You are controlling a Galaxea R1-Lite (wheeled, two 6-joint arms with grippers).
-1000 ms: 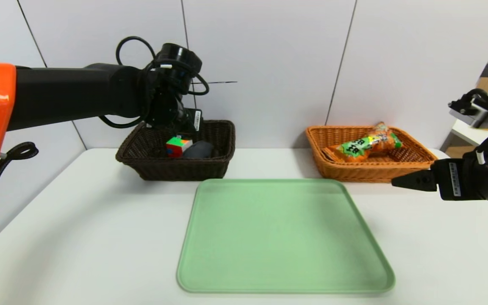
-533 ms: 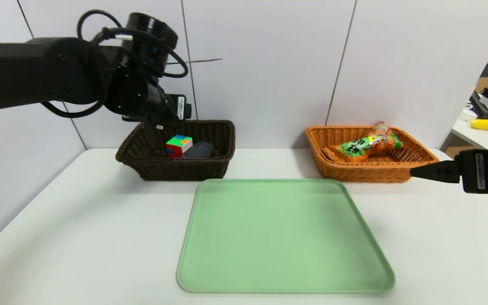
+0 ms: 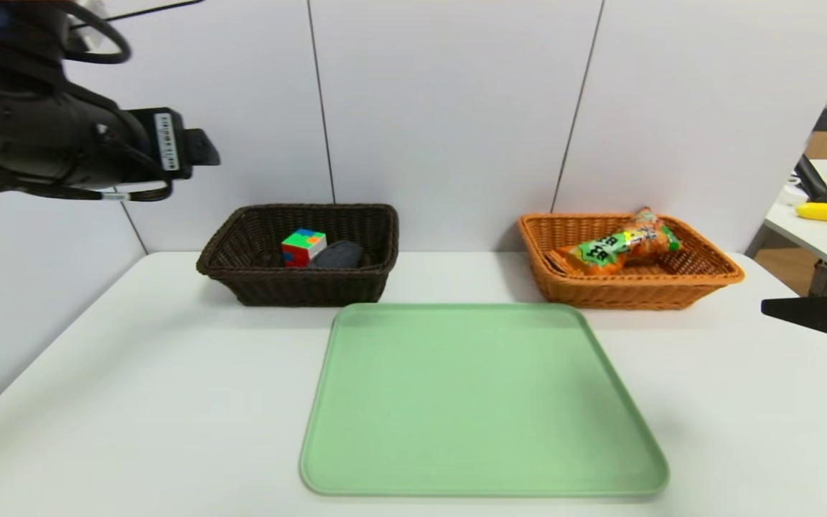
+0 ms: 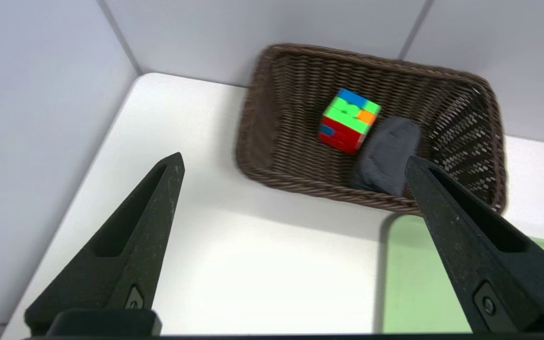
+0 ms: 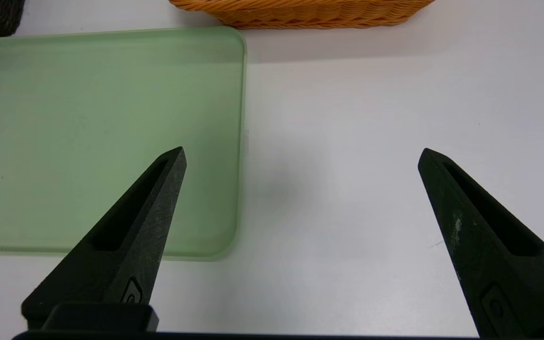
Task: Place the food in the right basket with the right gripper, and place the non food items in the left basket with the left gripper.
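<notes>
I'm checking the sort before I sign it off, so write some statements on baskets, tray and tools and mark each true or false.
1. The cube is in the dark basket. True.
2. The snack bag lies on the tray. False: it is in the orange basket.
3. The left tool is open and holds nothing. True.
4. The right tool is shut on the snack bag. False: it is open and empty, over the table beside the tray.
5. The grey item is beside the cube, in the same basket. True.
</notes>
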